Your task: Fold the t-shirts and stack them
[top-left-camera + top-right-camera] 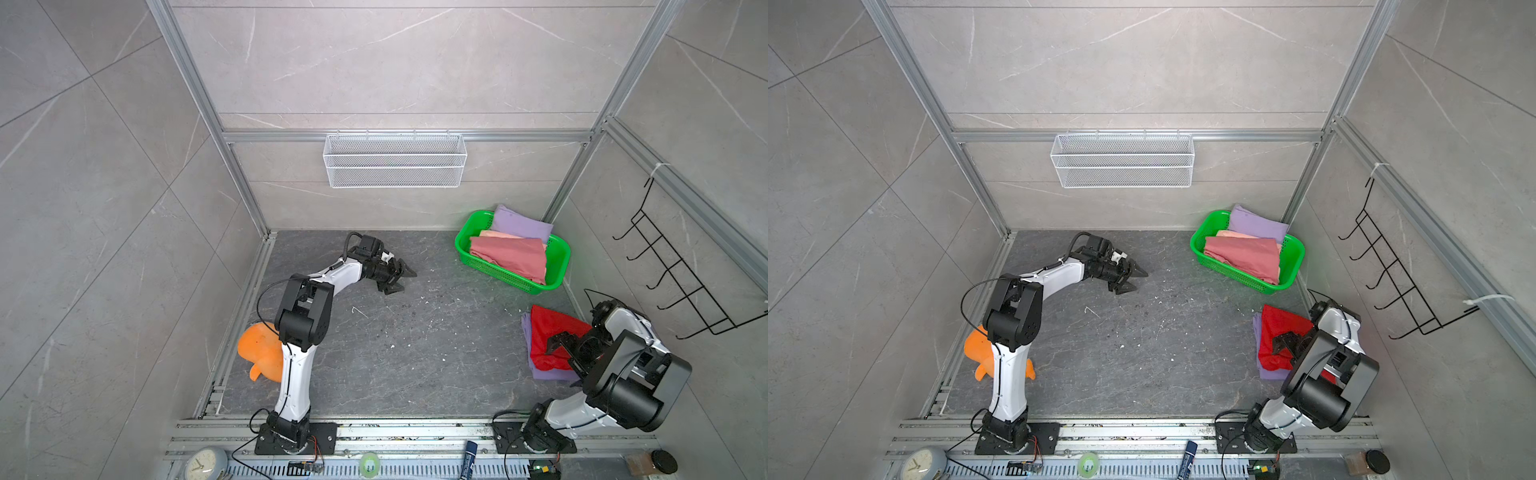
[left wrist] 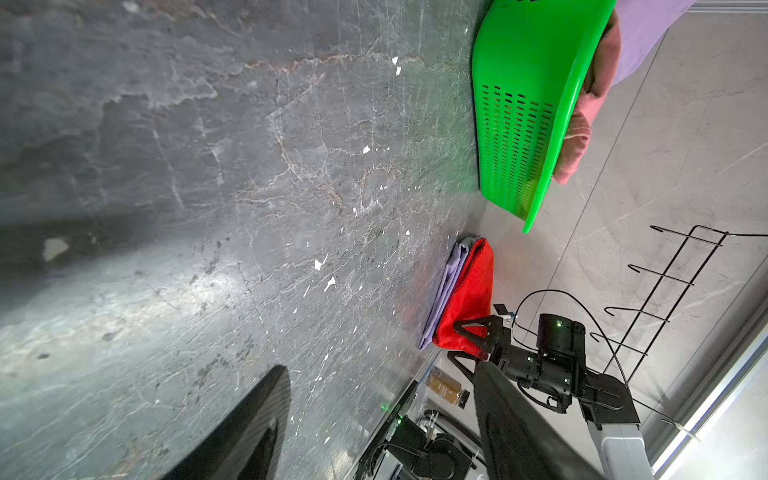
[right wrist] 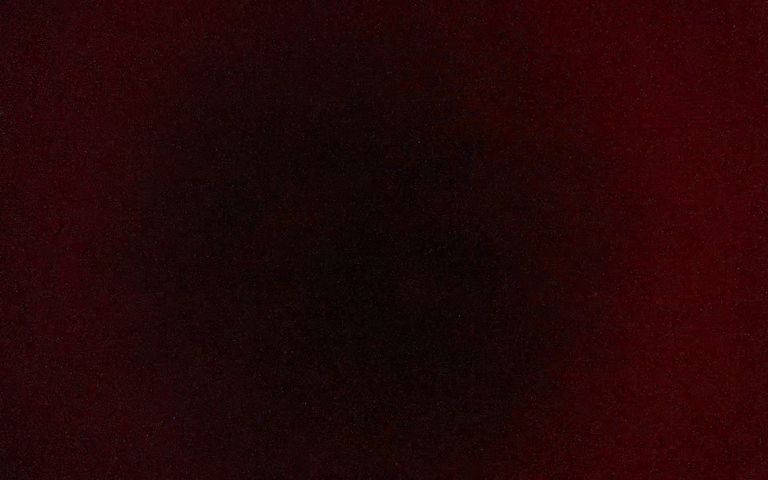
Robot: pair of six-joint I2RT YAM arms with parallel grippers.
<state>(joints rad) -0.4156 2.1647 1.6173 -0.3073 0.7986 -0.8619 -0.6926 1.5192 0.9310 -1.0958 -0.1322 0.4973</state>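
Dark stone tabletop: left gripper spread, empty; right gripper spread wide atop red t-shirt (lavender t-shirt beneath)

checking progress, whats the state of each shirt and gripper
red shirt: folded, on top of lavender shirt
lavender shirt: folded, flat on table
rose shirt: loose in basket
peach shirt: in basket, partly under rose shirt
second lavender shirt: in basket, over its rim
left gripper: open, holds nothing
right gripper: open, down on red shirt
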